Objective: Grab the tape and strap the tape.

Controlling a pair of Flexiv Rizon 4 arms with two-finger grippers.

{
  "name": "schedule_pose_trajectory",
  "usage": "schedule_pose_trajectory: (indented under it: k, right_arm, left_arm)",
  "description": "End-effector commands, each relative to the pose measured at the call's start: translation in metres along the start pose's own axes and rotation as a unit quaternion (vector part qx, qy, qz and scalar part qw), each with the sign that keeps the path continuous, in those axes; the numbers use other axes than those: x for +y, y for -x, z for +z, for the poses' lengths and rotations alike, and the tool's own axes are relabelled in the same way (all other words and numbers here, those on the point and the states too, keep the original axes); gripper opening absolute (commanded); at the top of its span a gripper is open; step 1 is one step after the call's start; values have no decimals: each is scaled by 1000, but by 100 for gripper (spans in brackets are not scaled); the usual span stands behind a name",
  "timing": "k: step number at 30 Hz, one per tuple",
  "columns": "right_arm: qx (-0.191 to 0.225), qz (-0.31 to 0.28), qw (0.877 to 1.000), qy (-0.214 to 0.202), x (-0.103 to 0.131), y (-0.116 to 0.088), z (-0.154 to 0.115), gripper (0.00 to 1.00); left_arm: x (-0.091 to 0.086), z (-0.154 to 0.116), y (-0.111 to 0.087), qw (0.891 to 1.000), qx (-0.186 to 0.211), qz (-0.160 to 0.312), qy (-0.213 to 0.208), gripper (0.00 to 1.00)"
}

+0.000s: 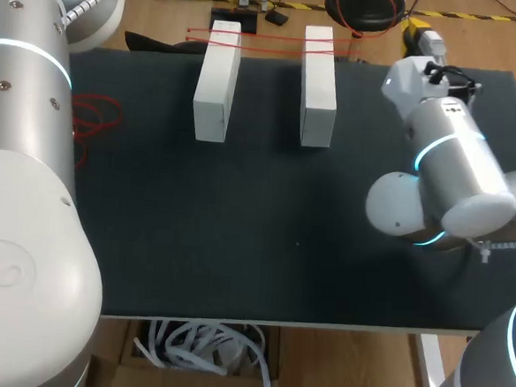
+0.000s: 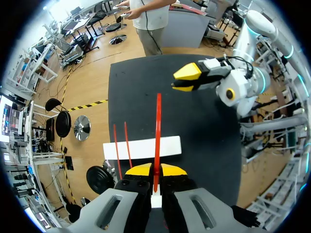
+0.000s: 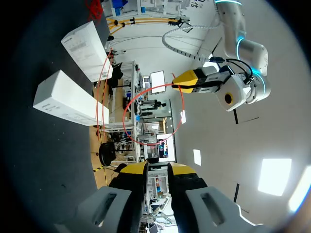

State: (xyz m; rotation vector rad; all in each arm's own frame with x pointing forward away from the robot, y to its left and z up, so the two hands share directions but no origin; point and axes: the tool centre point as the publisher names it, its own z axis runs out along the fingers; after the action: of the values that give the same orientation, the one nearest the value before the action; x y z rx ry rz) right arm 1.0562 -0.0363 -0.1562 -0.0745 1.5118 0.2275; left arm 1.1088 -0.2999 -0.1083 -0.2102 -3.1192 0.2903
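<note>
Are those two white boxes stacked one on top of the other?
No, the left box and the right box lie side by side on the dark table, with a gap between them.

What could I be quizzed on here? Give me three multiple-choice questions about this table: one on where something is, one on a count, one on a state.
1. Where do the thin red straps run?
A. Across the far ends of both white boxes
B. Round the right arm
C. Along the near edge

2. How many white boxes lie on the black table?
A. One
B. Two
C. Four

3. What state is the left gripper in?
A. Open and empty
B. Shut on a red strap
C. Shut on a white box

Answers:
1 is A: the head view shows the red lines crossing both box tops at the far end.
2 is B: two boxes lie side by side, apart.
3 is B: the left wrist view shows the strap pinched between both yellow tips and running ahead over a box.
</note>
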Motion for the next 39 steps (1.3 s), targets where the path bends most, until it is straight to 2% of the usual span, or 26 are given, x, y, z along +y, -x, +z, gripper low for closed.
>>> schedule_pose_trajectory:
  k: [1, 5, 8, 11, 14, 15, 16, 17, 31, 33, 36, 39]
  right_arm:
    - [47, -2, 999, 22, -20, 6, 13, 15]
    - [43, 10, 999, 5, -30, 9, 27, 16]
    - [36, 23, 999, -5, -30, 11, 35, 13]
    - [28, 28, 999, -7, -29, 16, 43, 16]
    - [23, 32, 999, -5, -27, 17, 49, 25]
    - [26, 38, 999, -1, -24, 17, 49, 35]
    - [30, 43, 999, 10, -21, 17, 50, 82]
    - [30, 43, 999, 10, -21, 17, 50, 100]
    - [30, 43, 999, 10, -21, 17, 50, 100]
    - [30, 43, 999, 10, -21, 17, 50, 100]
    - [30, 43, 999, 10, -21, 17, 50, 100]
    - [30, 43, 999, 10, -21, 17, 50, 100]
  left_arm:
    - [-1, -1, 1, 1000, 2, 0, 2, 0]
    - [-1, -1, 1, 1000, 2, 0, 2, 0]
    - [-1, -1, 1, 1000, 2, 0, 2, 0]
    - [-1, -1, 1, 1000, 2, 0, 2, 0]
    - [-1, -1, 1, 1000, 2, 0, 2, 0]
    - [-1, -1, 1, 1000, 2, 0, 2, 0]
    - [-1, -1, 1, 1000, 2, 0, 2, 0]
    - [-1, -1, 1, 1000, 2, 0, 2, 0]
    - [-1, -1, 1, 1000, 2, 0, 2, 0]
    - [3, -7, 3, 1000, -8, 6, 20, 0]
    - [22, -17, 4, 999, -20, -17, 34, 0]
    - [57, -30, -2, 996, -33, -62, 55, 0]
